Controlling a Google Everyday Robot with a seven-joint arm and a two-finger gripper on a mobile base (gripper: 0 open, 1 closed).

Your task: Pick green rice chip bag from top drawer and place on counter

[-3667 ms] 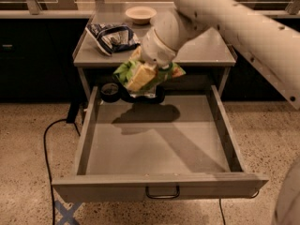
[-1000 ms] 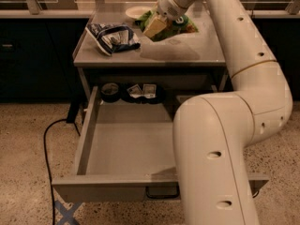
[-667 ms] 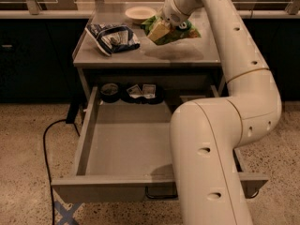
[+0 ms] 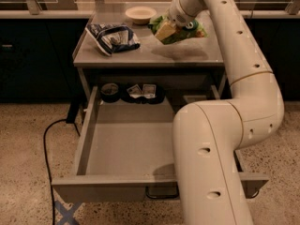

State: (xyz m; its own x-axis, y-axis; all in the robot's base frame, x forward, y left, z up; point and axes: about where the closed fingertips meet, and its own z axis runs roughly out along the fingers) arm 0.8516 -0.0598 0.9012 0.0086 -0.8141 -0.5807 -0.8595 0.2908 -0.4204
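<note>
A white robot arm (image 4: 243,55) reaches over a flat grey metal table (image 4: 192,56). Its claw (image 4: 168,31) is clamped on one small bright green glossy rice chip bag (image 4: 186,30), held just above the table top, where it casts a shadow. The bag is already out of the one wide shallow grey metal drawer (image 4: 122,191), which stands open below, so only lowering and release seem left. The table also carries one dark blue-and-white bag (image 4: 110,37) and one pale round bowl (image 4: 140,14). At the drawer's back sit one dark round object (image 4: 110,91) and one dark clump with pale packets (image 4: 143,93).
</note>
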